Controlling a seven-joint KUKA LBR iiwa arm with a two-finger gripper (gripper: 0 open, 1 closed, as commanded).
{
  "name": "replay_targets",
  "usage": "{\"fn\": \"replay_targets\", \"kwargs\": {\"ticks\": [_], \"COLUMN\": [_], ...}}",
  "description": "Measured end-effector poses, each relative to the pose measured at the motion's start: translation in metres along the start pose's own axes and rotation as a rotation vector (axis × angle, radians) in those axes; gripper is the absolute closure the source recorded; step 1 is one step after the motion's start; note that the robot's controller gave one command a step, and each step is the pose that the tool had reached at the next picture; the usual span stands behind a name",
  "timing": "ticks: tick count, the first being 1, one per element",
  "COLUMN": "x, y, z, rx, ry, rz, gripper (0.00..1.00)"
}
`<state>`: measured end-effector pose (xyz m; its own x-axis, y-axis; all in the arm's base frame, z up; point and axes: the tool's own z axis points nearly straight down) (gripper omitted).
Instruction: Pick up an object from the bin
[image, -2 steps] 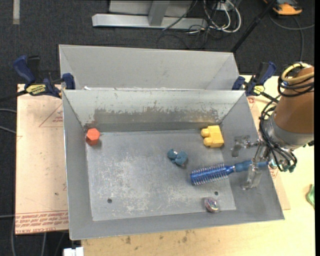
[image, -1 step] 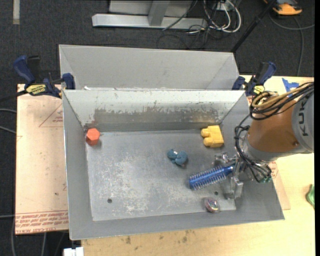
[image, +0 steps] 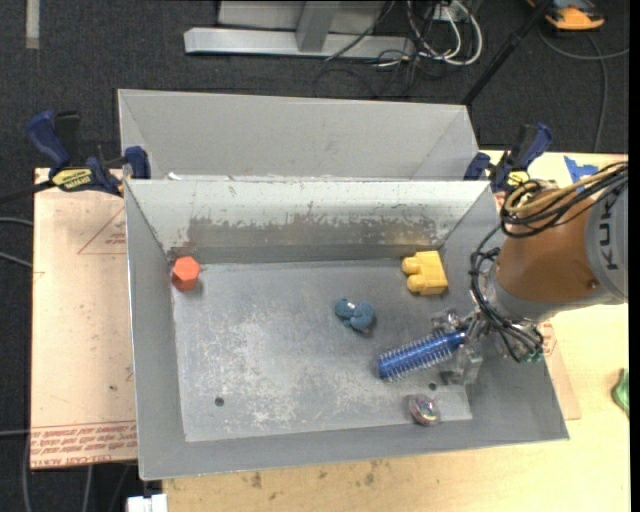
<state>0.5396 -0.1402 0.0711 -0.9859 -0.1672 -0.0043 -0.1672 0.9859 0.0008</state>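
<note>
My gripper (image: 457, 348) is low at the right side of the bin, open. One fingertip (image: 447, 325) stands behind and the other (image: 464, 371) in front of the right end of a blue ridged, brush-like bar (image: 415, 356). The bar lies slanted on the bin floor, its left end pointing towards the front. A small round grey and pink thing (image: 425, 409) lies just in front of the gripper, near the front wall. A yellow block (image: 425, 274) sits behind the gripper by the back wall.
A small blue lump (image: 355, 315) lies near the middle of the floor. An orange block (image: 185, 272) sits in the back left corner. The arm with its orange cover and cables hangs over the bin's right wall.
</note>
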Motion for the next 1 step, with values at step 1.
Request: {"fn": "replay_targets", "kwargs": {"ticks": [1], "x": [-0.0387], "y": [-0.0075], "z": [-0.1453], "rx": [0.004], "ry": [-0.007], "rz": [0.051], "gripper": [1.00]}}
